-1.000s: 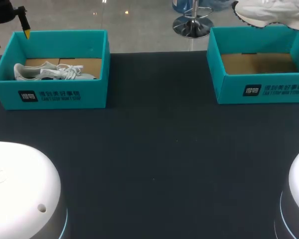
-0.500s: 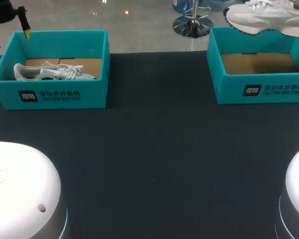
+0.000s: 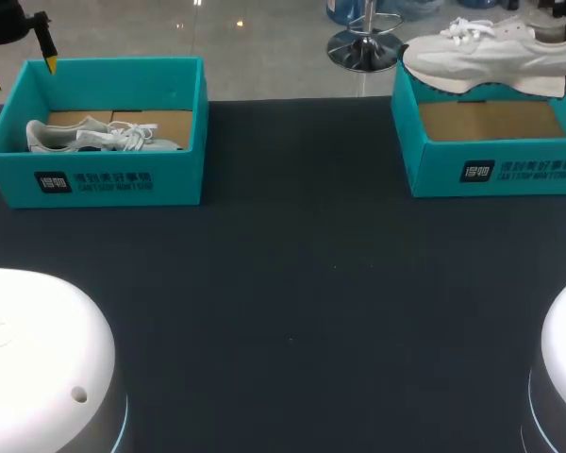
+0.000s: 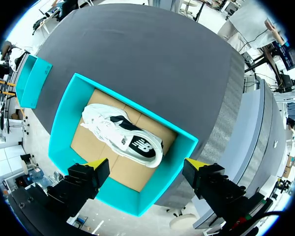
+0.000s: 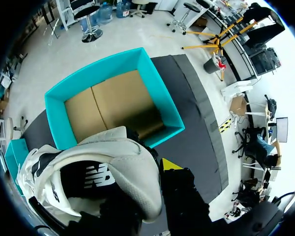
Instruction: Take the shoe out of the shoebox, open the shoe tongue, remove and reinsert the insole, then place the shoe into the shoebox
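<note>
Shoe [image 3: 486,58], clenched by its heel in my right gripper [image 5: 148,183], has drifted inward above the emptied shoebox [image 3: 434,179]; removal looks done, tongue next.

**Print and logos**

Front wall of left shoebox [image 3: 123,179], far left corner of table [image 3: 292,283]: dark square logo, then a line of dark characters with a smaller dark line under it, too small to make out. Same logo and two lines on front wall of right shoebox [image 3: 509,172], far right corner. Brand mark in white on black insole of white shoe [image 4: 123,137] lying in left shoebox. White brand letters on dark insole of raised shoe [image 5: 93,182] above right shoebox.
</note>
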`<state>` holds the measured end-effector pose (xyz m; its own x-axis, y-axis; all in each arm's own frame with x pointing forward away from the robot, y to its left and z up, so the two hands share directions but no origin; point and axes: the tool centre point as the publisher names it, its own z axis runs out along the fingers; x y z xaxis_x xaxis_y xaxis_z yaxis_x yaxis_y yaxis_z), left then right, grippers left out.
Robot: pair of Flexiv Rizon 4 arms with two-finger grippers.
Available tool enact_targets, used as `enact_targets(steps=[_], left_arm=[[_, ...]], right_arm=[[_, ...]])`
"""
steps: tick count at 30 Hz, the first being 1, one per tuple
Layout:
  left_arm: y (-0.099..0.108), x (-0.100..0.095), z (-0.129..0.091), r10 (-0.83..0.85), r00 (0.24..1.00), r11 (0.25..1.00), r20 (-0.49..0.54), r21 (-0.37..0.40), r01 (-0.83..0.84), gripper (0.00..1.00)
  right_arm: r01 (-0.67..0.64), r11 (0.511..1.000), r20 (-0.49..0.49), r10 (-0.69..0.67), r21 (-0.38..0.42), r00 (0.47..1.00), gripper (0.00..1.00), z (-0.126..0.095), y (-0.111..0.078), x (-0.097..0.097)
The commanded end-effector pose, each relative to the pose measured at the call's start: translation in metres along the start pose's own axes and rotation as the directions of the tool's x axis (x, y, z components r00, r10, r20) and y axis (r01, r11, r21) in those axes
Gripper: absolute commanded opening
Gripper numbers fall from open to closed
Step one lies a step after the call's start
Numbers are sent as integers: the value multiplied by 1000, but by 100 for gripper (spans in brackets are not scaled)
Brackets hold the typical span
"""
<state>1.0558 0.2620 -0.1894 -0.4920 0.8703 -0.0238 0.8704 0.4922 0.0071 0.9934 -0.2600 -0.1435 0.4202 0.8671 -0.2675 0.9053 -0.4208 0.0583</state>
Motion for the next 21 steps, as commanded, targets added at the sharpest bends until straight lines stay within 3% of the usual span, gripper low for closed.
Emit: enact_targets(steps=[1, 16, 21], left_arm=[[0, 0, 0, 1, 1000, 1000, -2, -1, -1, 100], [0, 0, 0, 1, 1000, 1000, -2, -1, -1, 100], [0, 0, 0, 1, 1000, 1000, -2, -1, -1, 100]], right_arm=[[0, 994, 6, 0, -110, 1000, 0, -6, -43, -2], [49, 988, 32, -45, -146, 999, 0, -19, -130, 36], [58, 988, -5, -59, -146, 998, 0, -18, -164, 51]])
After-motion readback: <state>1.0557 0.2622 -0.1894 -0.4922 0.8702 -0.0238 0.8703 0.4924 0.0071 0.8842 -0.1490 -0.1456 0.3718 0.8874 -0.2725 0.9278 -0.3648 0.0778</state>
